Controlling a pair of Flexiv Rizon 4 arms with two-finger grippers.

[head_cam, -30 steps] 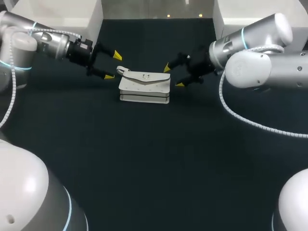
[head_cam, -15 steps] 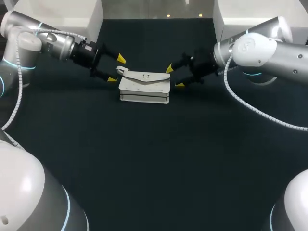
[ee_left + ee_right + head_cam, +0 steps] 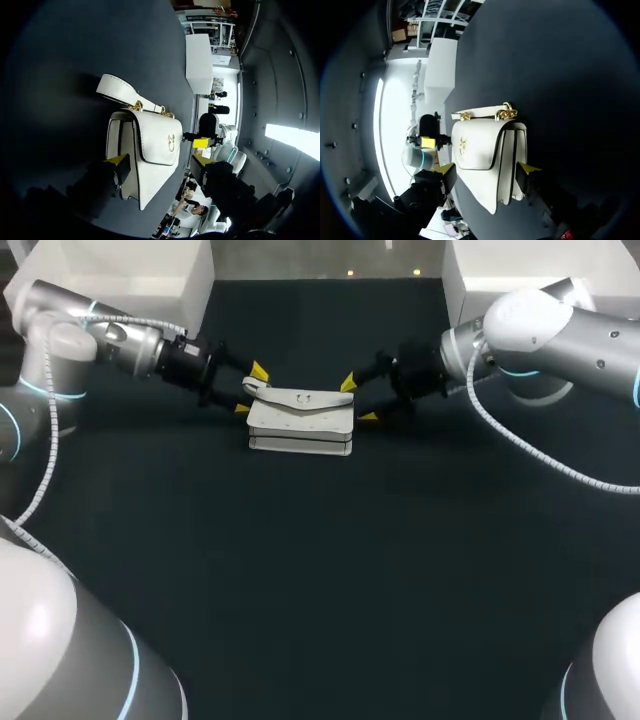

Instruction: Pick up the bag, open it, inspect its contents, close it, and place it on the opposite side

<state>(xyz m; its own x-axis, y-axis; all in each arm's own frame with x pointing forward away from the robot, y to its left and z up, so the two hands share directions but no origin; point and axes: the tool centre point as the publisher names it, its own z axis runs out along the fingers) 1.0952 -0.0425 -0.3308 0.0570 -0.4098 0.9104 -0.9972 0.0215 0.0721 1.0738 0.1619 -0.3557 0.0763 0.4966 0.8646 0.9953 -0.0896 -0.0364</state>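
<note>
A white flap bag (image 3: 300,418) with a gold clasp lies at the back middle of the dark table, its short strap (image 3: 252,388) at its left end. My left gripper (image 3: 251,390) stands open around that end. In the left wrist view one tip rests against the bag (image 3: 155,140) and the other stands clear of the flap, with the strap (image 3: 117,90) ahead of the left gripper (image 3: 158,161). My right gripper (image 3: 358,400) brackets the bag's right end. In the right wrist view the right gripper (image 3: 488,169) has both tips against the bag (image 3: 480,150), open around it.
Two white boxes stand at the back corners, one on the left (image 3: 120,270) and one on the right (image 3: 500,270). The dark tabletop (image 3: 320,580) stretches wide in front of the bag.
Both arms have moved inward to the bag's ends. The left fingers have narrowed around the strap end. The right fingers have closed a little onto the other end.
</note>
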